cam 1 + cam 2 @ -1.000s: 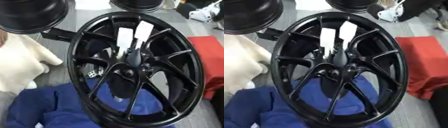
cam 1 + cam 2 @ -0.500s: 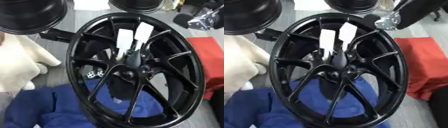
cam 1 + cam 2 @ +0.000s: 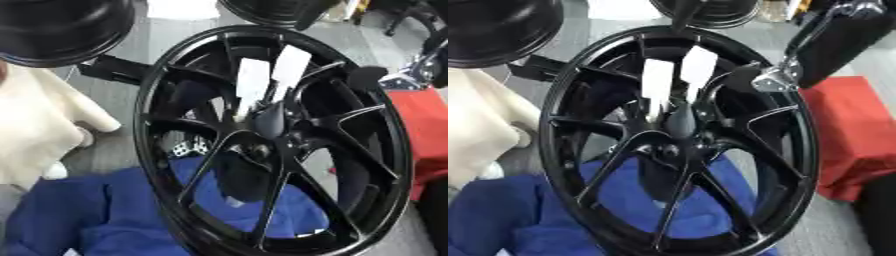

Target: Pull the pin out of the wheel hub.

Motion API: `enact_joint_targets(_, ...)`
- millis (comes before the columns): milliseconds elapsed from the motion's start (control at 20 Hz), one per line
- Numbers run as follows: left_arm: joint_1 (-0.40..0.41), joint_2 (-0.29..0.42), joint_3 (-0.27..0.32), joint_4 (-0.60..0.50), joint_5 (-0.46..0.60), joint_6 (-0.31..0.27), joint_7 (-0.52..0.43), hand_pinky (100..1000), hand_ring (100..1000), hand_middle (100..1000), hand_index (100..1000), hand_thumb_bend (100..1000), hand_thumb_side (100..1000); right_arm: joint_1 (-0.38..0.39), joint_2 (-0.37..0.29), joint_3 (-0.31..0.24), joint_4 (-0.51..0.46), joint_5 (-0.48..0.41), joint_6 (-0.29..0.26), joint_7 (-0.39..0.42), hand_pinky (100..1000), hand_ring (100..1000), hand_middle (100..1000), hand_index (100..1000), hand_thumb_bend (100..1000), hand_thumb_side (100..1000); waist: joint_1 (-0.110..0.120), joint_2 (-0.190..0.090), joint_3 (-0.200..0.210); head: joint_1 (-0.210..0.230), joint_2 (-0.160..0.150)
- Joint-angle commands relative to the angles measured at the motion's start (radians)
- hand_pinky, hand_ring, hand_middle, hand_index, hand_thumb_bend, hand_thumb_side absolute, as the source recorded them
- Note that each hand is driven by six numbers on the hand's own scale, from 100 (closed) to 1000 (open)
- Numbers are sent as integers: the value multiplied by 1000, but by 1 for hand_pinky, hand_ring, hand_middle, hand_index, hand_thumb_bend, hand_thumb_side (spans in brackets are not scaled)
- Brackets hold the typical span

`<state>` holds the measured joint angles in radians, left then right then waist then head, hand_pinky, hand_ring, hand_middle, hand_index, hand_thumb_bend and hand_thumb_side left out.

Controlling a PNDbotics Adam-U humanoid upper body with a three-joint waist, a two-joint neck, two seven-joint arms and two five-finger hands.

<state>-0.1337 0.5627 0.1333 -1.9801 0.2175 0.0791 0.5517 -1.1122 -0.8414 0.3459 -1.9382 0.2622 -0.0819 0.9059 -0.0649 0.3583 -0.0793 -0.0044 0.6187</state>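
Left eye view: The wheel (image 3: 271, 145) stands tilted on a blue cloth (image 3: 96, 220). The hub centre (image 3: 267, 122) carries a dark elongated piece, judged to be the pin (image 3: 269, 119); its long axis appears to run upward and slightly rightward along the wheel face. Two white tags (image 3: 271, 75) sit directly above it. The right arm enters at the right edge, with a dark rounded part over the upper right rim.

Right eye view: The right hand (image 3: 765, 77) shows as a silver joint and dark tip over the upper right spokes. Finger posture cannot be determined. The pin lies below and to the left of this hand, near but not touching. The left hand is partly hidden behind the wheel, so the right hand is nearer.
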Motion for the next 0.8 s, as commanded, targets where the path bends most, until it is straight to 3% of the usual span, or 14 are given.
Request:
enact_joint_targets(50,-8,13,6,-20,4,1,1,827,808,799,860,595,612,-29,-15,-2,5,17,-13,-2,915,893,831,865,299,100,1,-12,3,-9,-29)
enact_joint_targets(400,-10,9,5,-20,4,2,-1,827,806,796,858,591,611,-52,3,19,35,41,-43,-33,908,890,821,856,304,100,-7,4,17,-21,-64)
enact_joint_targets(800,-13,3,5,-20,2,2,-1,827,804,794,853,586,611,-53,6,45,73,99,-82,-39,907,893,822,855,320,100,-12,28,27,-38,-62)
